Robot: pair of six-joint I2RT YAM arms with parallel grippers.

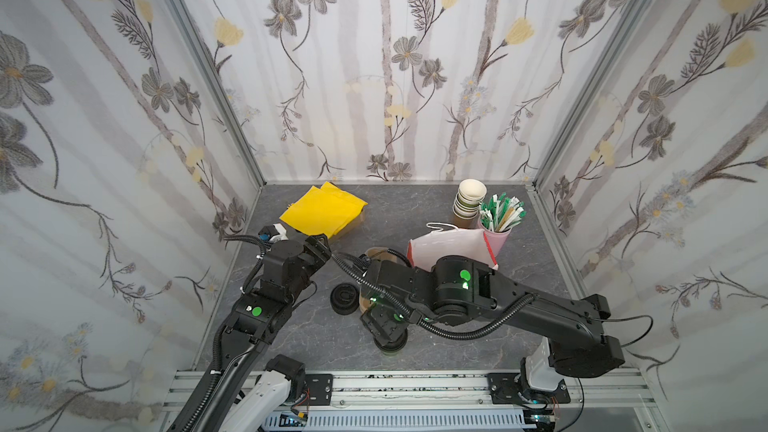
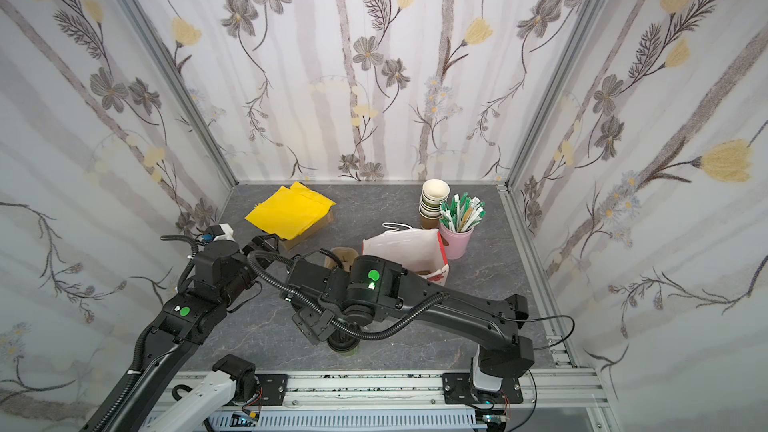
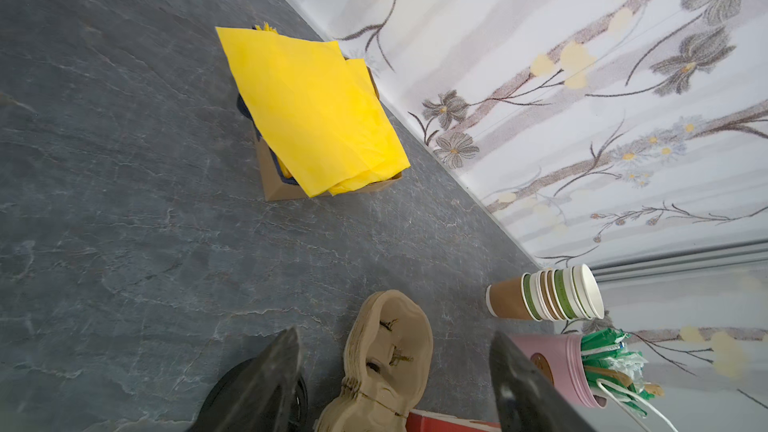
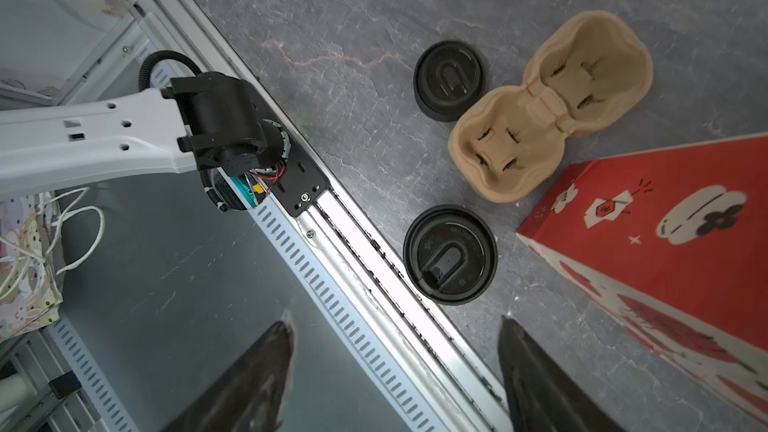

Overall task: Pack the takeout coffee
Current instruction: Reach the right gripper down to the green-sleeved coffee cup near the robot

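Right gripper (image 4: 395, 322) is shown with its jaws spread wide, and nothing is held between them. The takeout coffee (image 4: 450, 255) is found upright on the surface (image 1: 457, 353), at the lower centre of both top views, partly covered there by the right gripper. Left gripper (image 3: 395, 336) is likewise spread and empty. A pulp carrier (image 4: 548, 105) and a red bag (image 4: 665, 243) are located near the cup.

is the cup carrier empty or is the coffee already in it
Empty: both wells of the cup carrier show bare pulp; the takeout coffee stands lidded on the table beside it.
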